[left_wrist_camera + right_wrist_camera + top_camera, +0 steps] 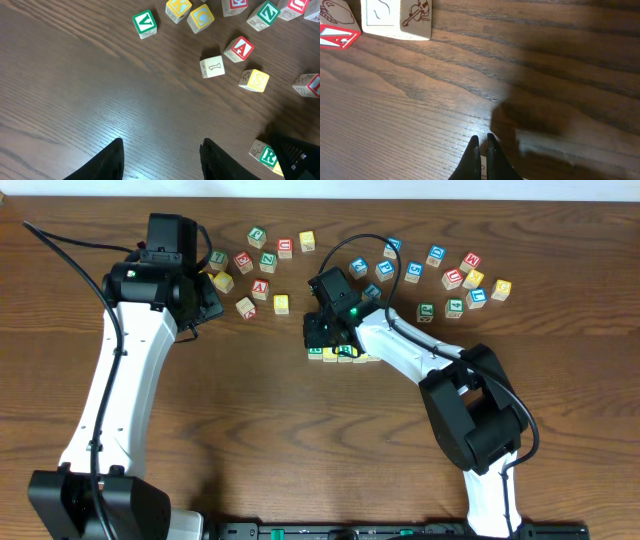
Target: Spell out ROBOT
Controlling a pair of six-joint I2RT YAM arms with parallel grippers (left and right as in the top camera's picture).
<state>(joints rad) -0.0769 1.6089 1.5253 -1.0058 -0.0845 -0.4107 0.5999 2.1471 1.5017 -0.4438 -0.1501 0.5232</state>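
Note:
A short row of cubes lies at mid-table, partly under my right gripper. Its left end is the green-framed R cube, with yellow-faced cubes beside it. I cannot read the other letters there. In the left wrist view the R cube sits at the bottom right. The right gripper is shut, its tips low over the wood with a sliver of a pale cube below them. My left gripper hovers at the left by the loose cubes. It stands open over bare wood, holding nothing.
Loose cubes are scattered along the back of the table, with more at the back right. Ahead of the left gripper lie a green V, a red A, a plain "1" cube and a yellow S.

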